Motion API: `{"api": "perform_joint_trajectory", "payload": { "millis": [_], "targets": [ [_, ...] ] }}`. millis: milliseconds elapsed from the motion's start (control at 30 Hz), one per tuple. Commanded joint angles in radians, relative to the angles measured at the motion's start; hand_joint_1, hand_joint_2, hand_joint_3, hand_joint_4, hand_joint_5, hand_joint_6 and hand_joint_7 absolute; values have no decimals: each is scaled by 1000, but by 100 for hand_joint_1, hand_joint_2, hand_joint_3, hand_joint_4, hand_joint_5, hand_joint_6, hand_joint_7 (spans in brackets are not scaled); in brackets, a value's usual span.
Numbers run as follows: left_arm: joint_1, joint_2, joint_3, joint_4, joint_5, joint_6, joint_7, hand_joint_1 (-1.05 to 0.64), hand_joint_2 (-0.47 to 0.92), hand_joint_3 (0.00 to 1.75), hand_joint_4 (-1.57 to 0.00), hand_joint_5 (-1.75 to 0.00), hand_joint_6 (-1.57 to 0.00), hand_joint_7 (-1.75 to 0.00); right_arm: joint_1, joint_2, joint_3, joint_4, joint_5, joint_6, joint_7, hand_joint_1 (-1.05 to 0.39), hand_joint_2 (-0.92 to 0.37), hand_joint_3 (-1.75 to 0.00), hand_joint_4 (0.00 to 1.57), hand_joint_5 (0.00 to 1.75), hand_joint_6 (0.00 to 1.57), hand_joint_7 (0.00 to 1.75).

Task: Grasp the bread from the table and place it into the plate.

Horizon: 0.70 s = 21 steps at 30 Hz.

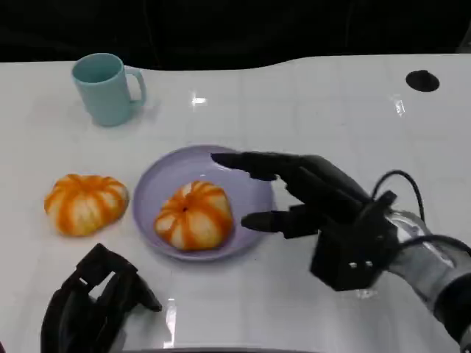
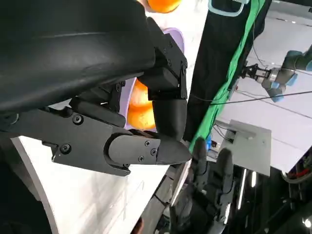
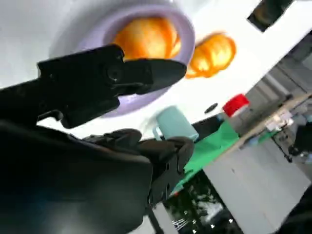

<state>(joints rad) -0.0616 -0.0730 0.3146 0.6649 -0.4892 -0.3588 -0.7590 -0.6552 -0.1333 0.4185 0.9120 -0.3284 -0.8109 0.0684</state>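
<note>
An orange-and-white striped bread (image 1: pixel 194 214) lies in the lilac plate (image 1: pixel 158 180) at the table's middle; the right wrist view shows this bread (image 3: pixel 146 38) in the plate (image 3: pixel 181 25) too. A second, similar bread (image 1: pixel 85 203) sits on the table left of the plate, seen also as the second bread (image 3: pixel 212 55). My right hand (image 1: pixel 309 197) hovers just right of the plate, fingers spread and empty, its fingertips (image 1: pixel 228 159) over the plate's far rim. My left hand (image 1: pixel 92 301) hovers at the near left, fingers curled in, holding nothing.
A pale teal mug (image 1: pixel 107 87) stands at the far left of the white table; the mug (image 3: pixel 174 125) shows from the right wrist as well. A black round spot (image 1: pixel 422 80) marks the far right. Bare tabletop lies to the right of the plate.
</note>
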Motion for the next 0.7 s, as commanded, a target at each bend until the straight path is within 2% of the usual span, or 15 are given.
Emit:
{"api": "perform_joint_trajectory", "payload": {
  "millis": [33, 233, 367, 433, 467, 500, 567, 600, 700],
  "targets": [
    [0, 8, -1, -14, -6, 18, 17, -58, 92, 22, -63, -175, -53, -149, 97, -45, -79, -73, 162, -28, 164, -61, -92, -37, 33, 5, 30, 1],
    [5, 8, -3, -24, -7, 31, 15, -58, 92, 23, -63, -175, -54, -148, 240, -35, -184, -196, 434, 56, 413, -64, -92, -39, 48, 12, 43, 7],
    [10, 4, -3, -31, -6, 26, 16, -58, 92, 22, -63, -175, -54, -148, 336, 3, -277, -267, 665, 172, 588, -58, -92, -39, 66, 22, 59, 13],
    [11, 1, -3, -30, -5, 19, 14, -58, 92, 22, -64, -175, -54, -148, 367, 19, -319, -290, 735, 220, 643, -57, -92, -38, 52, 69, 65, 19],
    [12, 2, -3, -32, -5, 19, 14, -58, 92, 22, -64, -175, -54, -148, 383, 22, -341, -302, 766, 252, 667, -57, -92, -37, 47, 81, 65, 21],
    [14, 3, -4, -34, -3, 19, 13, -57, 92, 22, -64, -175, -54, -149, 396, 23, -358, -313, 785, 282, 683, -57, -92, -39, 41, 103, 67, 27],
    [18, 5, -6, -39, 0, 17, 14, -58, 92, 23, -63, -175, -54, -149, 427, 21, -388, -345, 812, 348, 698, -58, -92, -39, 37, 122, 65, 42],
    [20, 5, -6, -42, 1, 16, 15, -58, 92, 23, -63, -175, -54, -149, 443, 21, -400, -363, 819, 376, 698, -58, -92, -40, 37, 133, 59, 65],
    [28, 5, -8, -54, 1, 23, 18, -58, 92, 23, -63, -175, -53, -150, 494, 19, -428, -424, 843, 479, 704, -57, -92, -44, 35, 150, 50, 95]
  ]
}}
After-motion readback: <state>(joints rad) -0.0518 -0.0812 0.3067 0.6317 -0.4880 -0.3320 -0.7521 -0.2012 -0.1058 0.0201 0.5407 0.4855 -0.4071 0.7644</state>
